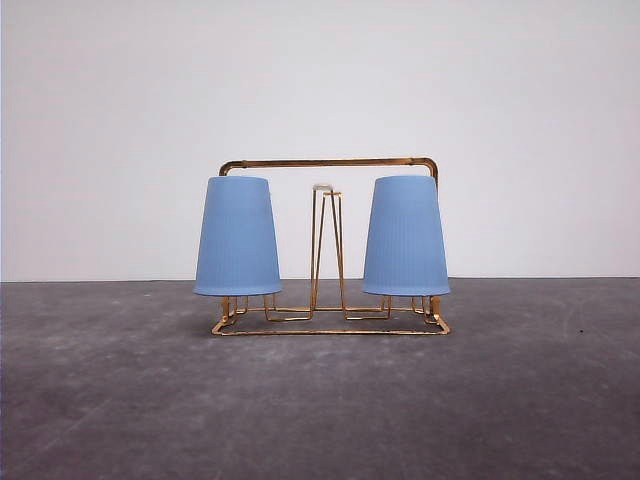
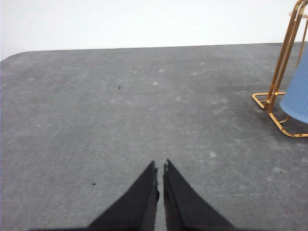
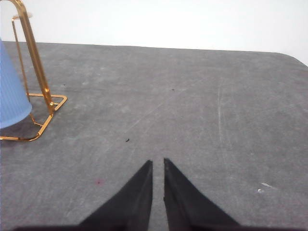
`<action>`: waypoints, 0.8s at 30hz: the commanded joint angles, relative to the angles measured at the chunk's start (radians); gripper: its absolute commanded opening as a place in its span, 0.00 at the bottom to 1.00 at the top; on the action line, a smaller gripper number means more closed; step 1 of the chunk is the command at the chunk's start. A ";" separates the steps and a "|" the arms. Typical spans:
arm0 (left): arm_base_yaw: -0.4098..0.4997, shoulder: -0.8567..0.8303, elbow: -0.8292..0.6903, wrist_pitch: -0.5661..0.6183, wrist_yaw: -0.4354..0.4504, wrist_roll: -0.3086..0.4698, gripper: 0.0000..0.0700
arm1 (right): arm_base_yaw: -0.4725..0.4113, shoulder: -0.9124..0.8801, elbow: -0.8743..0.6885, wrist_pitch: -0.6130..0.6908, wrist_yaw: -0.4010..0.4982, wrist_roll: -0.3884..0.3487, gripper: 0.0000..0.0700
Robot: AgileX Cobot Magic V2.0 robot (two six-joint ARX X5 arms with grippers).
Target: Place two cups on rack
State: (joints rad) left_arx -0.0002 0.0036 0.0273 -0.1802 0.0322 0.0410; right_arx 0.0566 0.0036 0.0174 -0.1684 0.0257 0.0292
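Observation:
In the front view, a gold wire rack (image 1: 330, 318) stands mid-table with two light-blue ribbed cups hung upside down on its prongs, one on the left (image 1: 237, 236) and one on the right (image 1: 405, 236). A bare middle prong with a white tip (image 1: 322, 187) rises between them. My left gripper (image 2: 160, 167) is shut and empty, hovering over bare table well away from the rack's corner (image 2: 270, 101) and a cup's edge (image 2: 296, 96). My right gripper (image 3: 158, 163) is likewise shut and empty, apart from the rack (image 3: 45, 96) and cup (image 3: 9, 91).
The grey table (image 1: 320, 400) stretches wide around the rack, with a white wall behind. A rounded table corner (image 2: 14, 55) appears in the left wrist view and another (image 3: 293, 57) in the right wrist view.

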 commanded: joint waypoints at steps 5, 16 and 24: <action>0.002 -0.001 -0.015 -0.006 0.000 0.008 0.00 | -0.001 0.000 -0.005 0.011 0.001 -0.004 0.06; 0.002 -0.001 -0.015 -0.006 0.000 0.008 0.00 | -0.001 0.000 -0.005 0.011 0.001 -0.004 0.06; 0.002 -0.001 -0.015 -0.006 0.000 0.008 0.00 | -0.001 0.000 -0.005 0.011 0.001 -0.004 0.06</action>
State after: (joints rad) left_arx -0.0002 0.0036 0.0269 -0.1802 0.0319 0.0410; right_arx 0.0566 0.0036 0.0174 -0.1684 0.0257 0.0292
